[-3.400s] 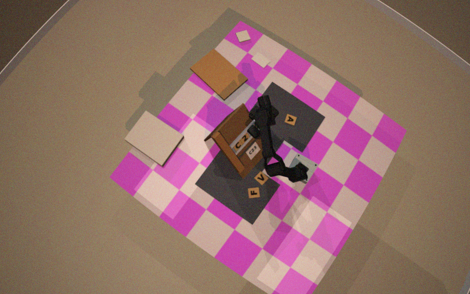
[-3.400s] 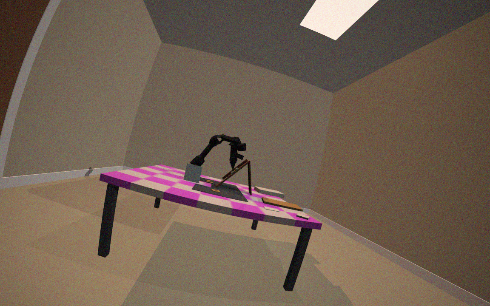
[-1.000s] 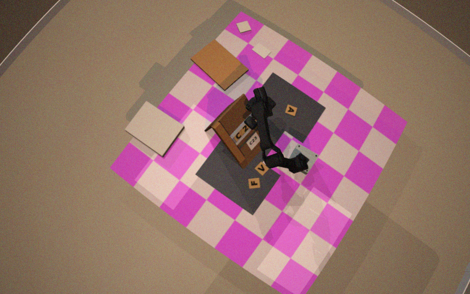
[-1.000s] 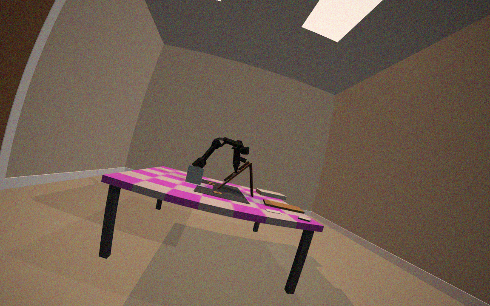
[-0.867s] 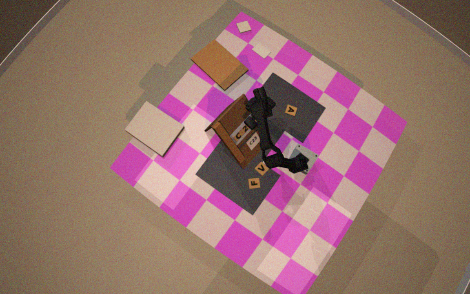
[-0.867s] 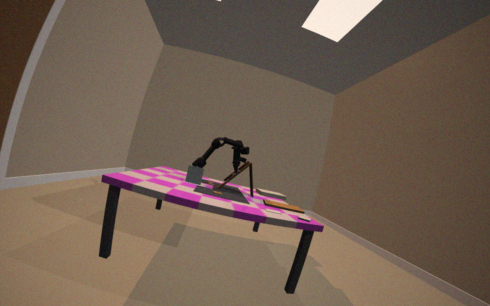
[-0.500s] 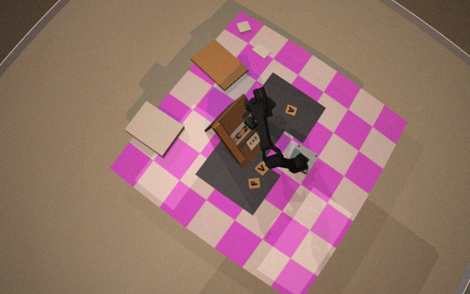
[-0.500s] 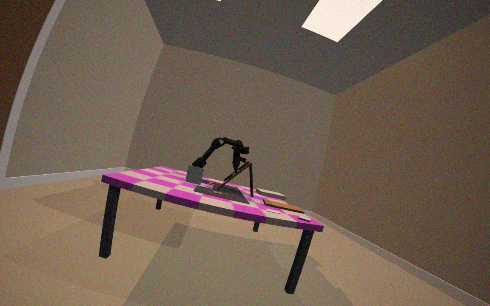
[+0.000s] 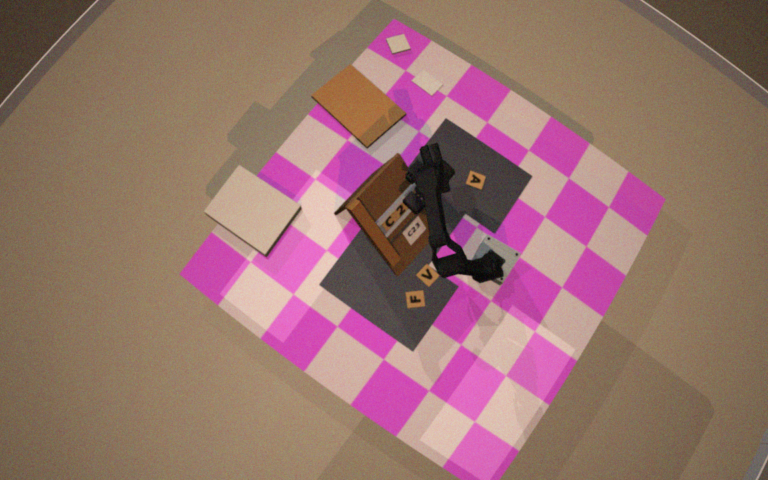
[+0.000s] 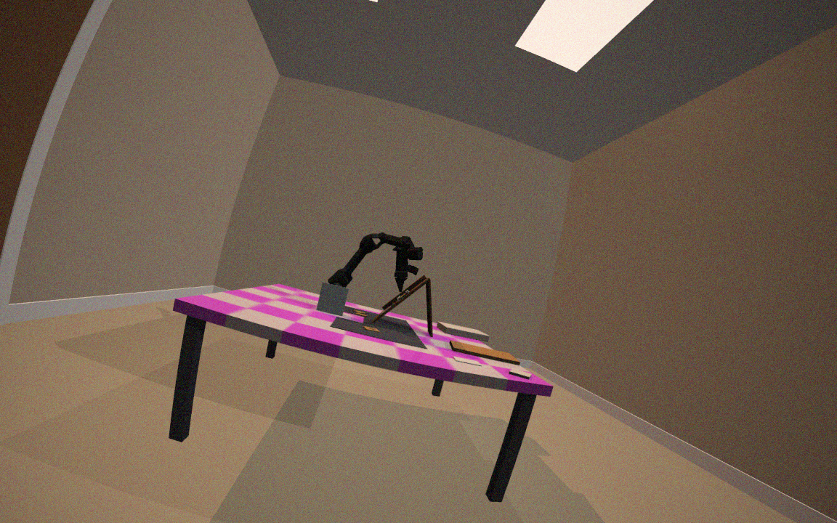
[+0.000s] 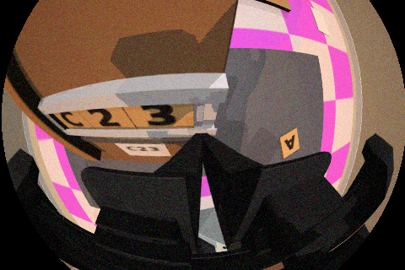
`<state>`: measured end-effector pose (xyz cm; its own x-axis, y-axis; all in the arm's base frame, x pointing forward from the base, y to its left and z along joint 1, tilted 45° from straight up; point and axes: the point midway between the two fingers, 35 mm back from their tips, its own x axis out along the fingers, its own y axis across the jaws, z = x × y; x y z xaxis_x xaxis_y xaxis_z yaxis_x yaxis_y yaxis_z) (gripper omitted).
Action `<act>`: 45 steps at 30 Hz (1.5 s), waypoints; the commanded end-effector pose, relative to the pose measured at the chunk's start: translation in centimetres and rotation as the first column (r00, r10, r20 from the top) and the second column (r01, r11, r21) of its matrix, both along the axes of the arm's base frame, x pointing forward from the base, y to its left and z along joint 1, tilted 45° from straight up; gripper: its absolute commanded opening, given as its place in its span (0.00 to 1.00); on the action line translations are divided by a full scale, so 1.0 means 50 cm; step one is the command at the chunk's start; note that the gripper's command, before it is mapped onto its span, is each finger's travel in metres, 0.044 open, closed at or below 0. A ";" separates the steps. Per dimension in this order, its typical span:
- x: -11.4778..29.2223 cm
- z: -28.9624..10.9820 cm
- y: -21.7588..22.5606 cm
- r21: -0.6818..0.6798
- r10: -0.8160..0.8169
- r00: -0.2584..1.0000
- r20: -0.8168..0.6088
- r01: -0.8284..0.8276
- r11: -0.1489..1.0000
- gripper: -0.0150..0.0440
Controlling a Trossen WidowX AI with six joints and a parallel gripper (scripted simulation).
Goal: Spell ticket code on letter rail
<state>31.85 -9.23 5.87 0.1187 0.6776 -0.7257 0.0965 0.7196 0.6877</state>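
Note:
A brown slanted board (image 9: pixel 378 189) (image 10: pixel 406 296) (image 11: pixel 113 0) stands on the dark mat (image 9: pixel 375 298). Its grey rail (image 11: pixel 141 87) holds three orange tiles that read C (image 11: pixel 72 120) (image 9: pixel 388 221), 2 (image 11: pixel 107 117) (image 9: pixel 401 211) and 3 (image 11: pixel 160 115) from left to right. The white ticket (image 9: pixel 412 230) (image 11: pixel 138 148) under the rail reads C23. My gripper (image 11: pixel 201 138) (image 9: pixel 415 201) (image 10: pixel 399 286) is shut and empty. Its tips are at the rail's open right end, beside the 3 tile. In the top view the arm hides the 3.
Loose tiles A (image 9: pixel 475 179) (image 11: pixel 289 142), V (image 9: pixel 429 275) and F (image 9: pixel 415 299) lie on the mat. An orange slab (image 9: pixel 357 104), a beige slab (image 9: pixel 251 209) and two small beige squares (image 9: pixel 398 43) (image 9: pixel 427 81) lie on the checkered table. The arm's base (image 9: pixel 497 253) is at the right.

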 end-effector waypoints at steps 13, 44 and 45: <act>-0.047 0.124 -0.025 -0.008 -0.165 0.975 0.146 0.168 0.986 0.57; -0.172 0.318 0.005 0.050 -0.425 0.778 0.463 0.456 0.889 1.00; -0.172 0.318 0.005 0.050 -0.425 0.778 0.463 0.456 0.889 1.00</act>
